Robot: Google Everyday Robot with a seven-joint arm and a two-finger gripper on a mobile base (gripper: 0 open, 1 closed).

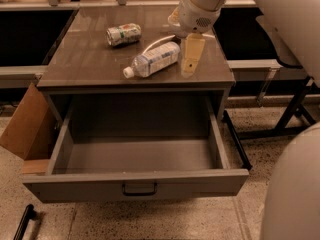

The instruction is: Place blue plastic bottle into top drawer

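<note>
The blue plastic bottle (152, 60) lies on its side on the grey cabinet top (90, 64), white cap pointing to the front left. My gripper (192, 55) hangs down just to the right of the bottle's base, well above the cabinet top, apart from the bottle and holding nothing that I can see. The top drawer (135, 181) is pulled wide open below, its inside bare, with a small dark handle (139, 189) at the middle of its front.
A dented green-and-white can (123, 34) lies behind the bottle at the back left. A white bowl (151, 42) is mostly hidden behind my arm. A cardboard box (22, 129) leans at the drawer's left. Black table legs (295, 109) stand at the right.
</note>
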